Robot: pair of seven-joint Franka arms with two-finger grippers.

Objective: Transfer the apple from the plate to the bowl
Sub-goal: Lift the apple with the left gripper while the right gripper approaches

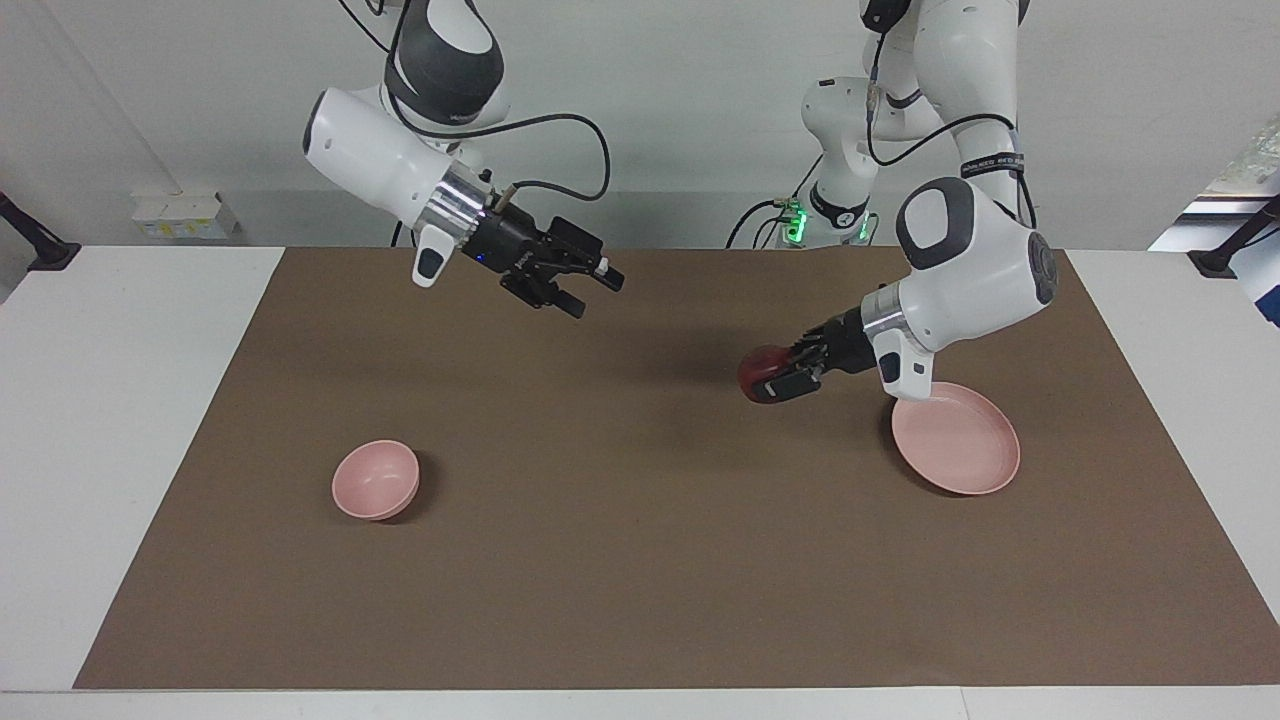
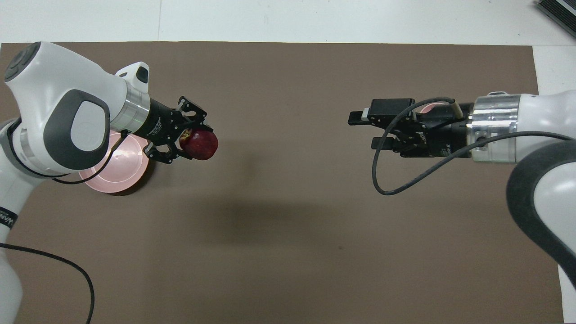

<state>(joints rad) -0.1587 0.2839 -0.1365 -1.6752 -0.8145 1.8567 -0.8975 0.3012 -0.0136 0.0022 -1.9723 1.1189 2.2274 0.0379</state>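
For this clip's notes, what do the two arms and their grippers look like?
Both arms are glossy white with dark grey joint caps and silver wrist rings. The left gripper and right gripper are black, and a loose black cable loops along each arm.
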